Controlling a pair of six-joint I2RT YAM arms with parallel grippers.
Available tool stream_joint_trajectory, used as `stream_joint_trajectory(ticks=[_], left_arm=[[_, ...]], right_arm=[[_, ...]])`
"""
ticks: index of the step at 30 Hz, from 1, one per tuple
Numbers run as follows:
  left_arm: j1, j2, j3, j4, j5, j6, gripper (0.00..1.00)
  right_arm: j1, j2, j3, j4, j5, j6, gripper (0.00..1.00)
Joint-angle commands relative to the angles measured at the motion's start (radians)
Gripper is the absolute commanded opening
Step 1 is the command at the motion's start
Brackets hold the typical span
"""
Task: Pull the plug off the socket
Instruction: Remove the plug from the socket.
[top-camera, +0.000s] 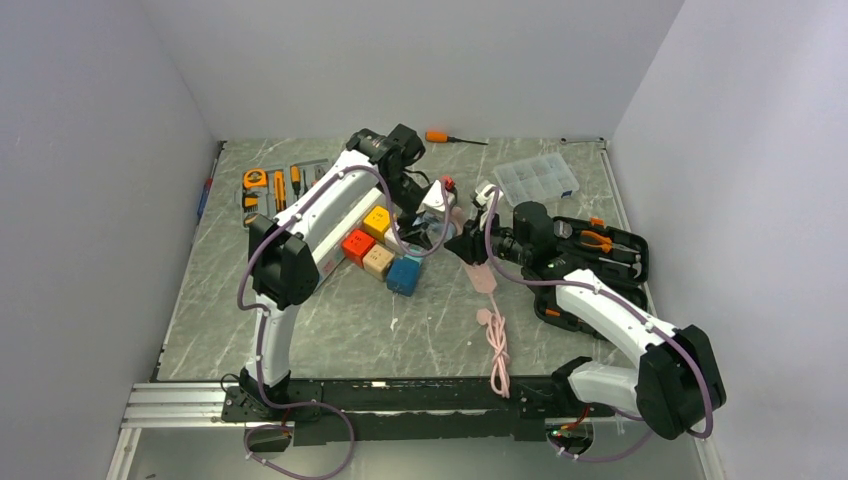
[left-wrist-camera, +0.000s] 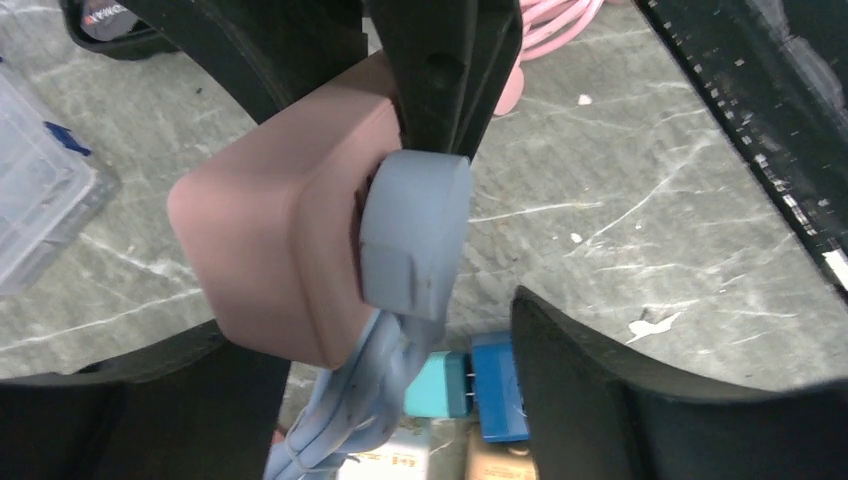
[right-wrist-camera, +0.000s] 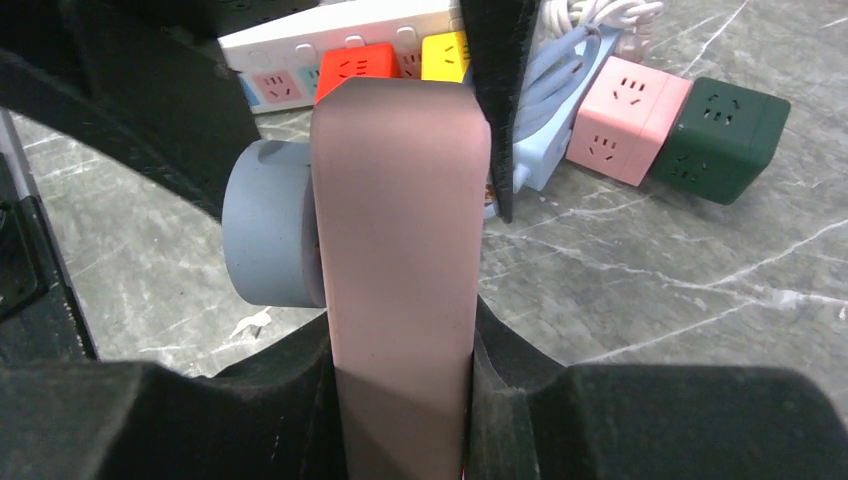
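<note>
while the grey-blue plug (left-wrist-camera: 415, 235) sits pushed home in a side face of the pink socket strip (left-wrist-camera: 280, 250), which looks lifted between the two arms over the middle of the table (left-wrist-camera: 650, 200), the right pincer (right-wrist-camera: 400, 340) is clenched on the strip's two flat faces. the left pincer (left-wrist-camera: 370, 320) is released, its fingers wide on either side of plug and strip together. that is the risk, i judge: closing as it stands would squeeze plug against strip rather than grip the plug alone, and a pull could then drag the strip out of the right grasp. the blue cable (left-wrist-camera: 350, 410) hanging from the plug might also snag on the coloured cubes (top-camera: 380, 250) below. the table is grey-green and marbled, carrying a pink cord (top-camera: 497, 345), a tool case (top-camera: 600, 260) and a clear organiser (top-camera: 538, 178); plain pale walls (top-camera: 420, 60) close three sides.
</note>
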Motion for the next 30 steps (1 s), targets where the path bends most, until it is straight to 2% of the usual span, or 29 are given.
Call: stream_joint_trajectory(ticks=[1,2,3,7,8,9,10,17,24,27,30], left_arm=[[0.0,-0.003,0.019,-0.035,0.05,0.029,0.68],[0.003,0.005,0.031,-0.041,0.053,0.018,0.6],[0.007,0.013,0.046,-0.041,0.054,0.002,0.56],[0.014,0.028,0.066,-0.028,0.06,-0.038,0.49],[0.015,0.028,0.065,-0.026,0.062,-0.039,0.41],[0.014,0.027,0.064,-0.02,0.065,-0.043,0.13],[0.015,0.023,0.057,0.001,0.064,-0.065,0.0],[0.012,0.011,0.046,-0.049,0.074,-0.019,0.0],[-0.003,0.032,0.088,-0.216,0.053,0.154,0.0],[-0.003,0.025,0.075,-0.221,0.055,0.187,0.0],[-0.004,-0.015,0.018,-0.221,0.053,0.283,0.0]], right_arm=[[0.009,-0.057,0.038,0.201,-0.001,-0.033,0.0],[0.01,-0.061,0.032,0.204,0.004,-0.034,0.0],[0.009,-0.064,0.025,0.208,0.012,-0.035,0.0],[0.008,-0.075,-0.009,0.238,0.037,-0.029,0.0],[0.008,-0.073,-0.011,0.24,0.041,-0.027,0.0],[0.007,-0.07,-0.014,0.243,0.049,-0.027,0.0],[0.007,-0.07,-0.02,0.251,0.066,-0.026,0.0],[0.002,-0.038,-0.04,0.313,0.09,-0.012,0.0],[-0.041,0.03,-0.036,0.35,0.081,0.026,0.0],[-0.092,0.065,-0.054,0.388,0.087,0.072,0.0],[-0.113,0.102,-0.053,0.382,0.139,0.074,0.0]])
